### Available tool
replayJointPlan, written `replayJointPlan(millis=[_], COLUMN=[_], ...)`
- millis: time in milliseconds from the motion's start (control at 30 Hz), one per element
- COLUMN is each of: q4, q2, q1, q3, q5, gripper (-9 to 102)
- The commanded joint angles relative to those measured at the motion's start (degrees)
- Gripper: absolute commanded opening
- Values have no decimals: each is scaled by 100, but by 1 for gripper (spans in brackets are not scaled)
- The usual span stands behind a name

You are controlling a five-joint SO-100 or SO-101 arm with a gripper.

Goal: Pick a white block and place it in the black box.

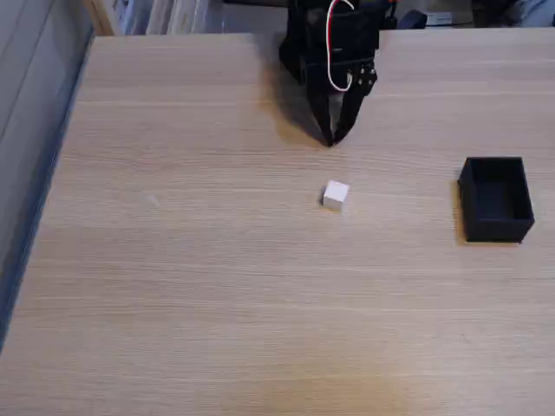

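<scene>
Near top centre, the tool (330,139) hangs with tips together, empty. Below it the block (336,194) sits untouched on the counter (217,286); box (495,198) at right. Approach step: next, open and descend.

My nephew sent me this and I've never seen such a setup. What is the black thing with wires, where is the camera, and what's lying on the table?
The black thing is a small robot arm ending in a two-finger claw, its tips together and pointing down at the wooden table. It holds nothing. A fixed camera looks down on the table from the side opposite the arm. A small white block lies in front of the claw, apart from it. At the right in this view stands an open black box.
</scene>
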Motion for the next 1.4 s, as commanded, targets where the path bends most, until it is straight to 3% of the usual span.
replayJointPlan(millis=[0, 767, 1000, 1367], q4=[26, -105, -861, -2092], q2=[35, 0, -896, -2848], q1=[18, 149, 123, 229], q3=[88, 70, -360, -1178], q5=[-18, -448, -396, -123], gripper=[0, 1, 3, 15])
